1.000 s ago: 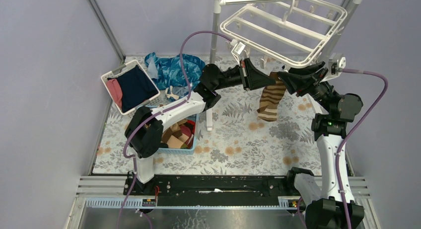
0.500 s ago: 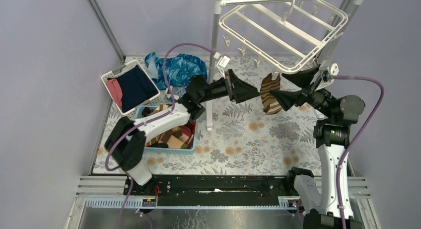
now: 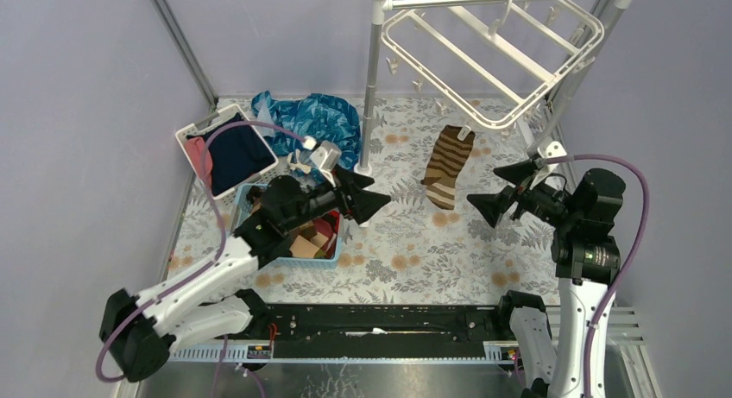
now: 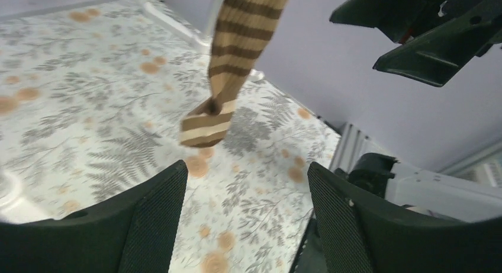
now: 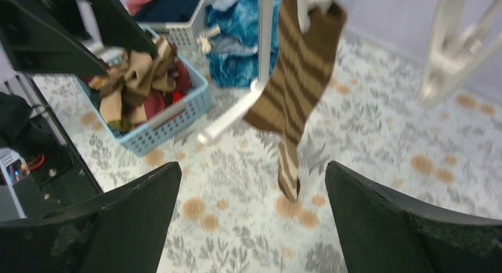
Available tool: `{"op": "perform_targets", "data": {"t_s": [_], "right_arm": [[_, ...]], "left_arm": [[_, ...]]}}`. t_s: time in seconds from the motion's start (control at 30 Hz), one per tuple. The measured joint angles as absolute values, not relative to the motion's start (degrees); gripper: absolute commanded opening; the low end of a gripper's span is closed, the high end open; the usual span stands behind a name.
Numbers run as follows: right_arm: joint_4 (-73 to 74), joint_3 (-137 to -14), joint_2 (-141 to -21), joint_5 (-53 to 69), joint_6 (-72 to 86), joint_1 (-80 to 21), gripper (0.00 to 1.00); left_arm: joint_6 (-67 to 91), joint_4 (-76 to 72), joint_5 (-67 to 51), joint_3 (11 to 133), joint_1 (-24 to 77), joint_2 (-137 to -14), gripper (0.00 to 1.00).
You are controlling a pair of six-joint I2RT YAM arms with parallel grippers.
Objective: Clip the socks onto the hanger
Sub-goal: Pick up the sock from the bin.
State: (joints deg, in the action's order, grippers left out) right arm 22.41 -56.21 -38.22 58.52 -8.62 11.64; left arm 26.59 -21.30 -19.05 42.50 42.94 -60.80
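Ribbed brown-striped sock (image 3: 447, 161), seemingly clipped, under white plastic hanger (image 3: 494, 123); left gripper (image 3: 378, 193), right gripper (image 3: 483, 185) agape.

Brown striped sock (image 3: 447, 163) hangs clipped to white hanger (image 3: 496, 123).

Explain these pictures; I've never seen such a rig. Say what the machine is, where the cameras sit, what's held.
Two robot arms stand at the near edge of a table. One picture looks down from above; the others come from a camera on each wrist, its black fingers in view. The left gripper and right gripper are open and empty. A striped sock hangs clipped to the white hanger. On its floral cover: a blue basket of socks, a white basket of clothes, a blue cloth.
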Motion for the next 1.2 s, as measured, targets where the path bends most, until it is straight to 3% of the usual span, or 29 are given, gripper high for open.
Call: {"op": "perform_targets", "data": {"t_s": [0.17, 0.5, 1.03, 1.2], "right_arm": [[35.2, -56.2, -38.8, 55.3, -17.3, 11.7, 1.00], [55.1, -54.5, -46.9, 54.9, -37.0, 11.7, 1.00], [50.5, -45.0, -43.2, 54.3, -43.7, 11.7, 1.00], [49.4, -44.1, -42.7, 53.6, -44.0, 11.6, 1.00]], "left_arm": [[23.4, -12.3, -12.9, 39.0, 42.7, -49.1, 0.99], [29.1, 6.1, -0.5, 38.0, 42.6, -37.9, 0.99], [39.4, 23.5, 17.1, 33.4, 42.6, -29.1, 0.92], [42.2, 25.5, 21.3, 33.4, 42.6, -30.2, 0.77]]}}
